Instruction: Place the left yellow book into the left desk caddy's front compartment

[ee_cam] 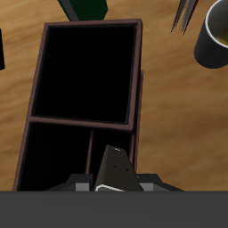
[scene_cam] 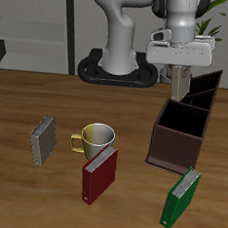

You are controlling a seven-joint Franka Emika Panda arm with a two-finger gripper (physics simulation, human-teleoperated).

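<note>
The left yellow book (scene_cam: 176, 83) hangs upright from the gripper (scene_cam: 177, 76), its fingers pinched tight on the top of it, so the book dangles just above the left desk caddy (scene_cam: 178, 141). From the wrist camera the book (ee_cam: 114, 169) points down over the caddy (ee_cam: 85, 98), about above the divider wall that splits off the big front compartment, which is wide open and dark inside, with plenty of room between its thin walls. The smaller back cells sit right under the book's lower edge. Out on the open table in front lie a green book (scene_cam: 182, 197), a dark red book (scene_cam: 99, 174) touching a mug (scene_cam: 96, 139), and a grey book (scene_cam: 42, 140) well apart.
</note>
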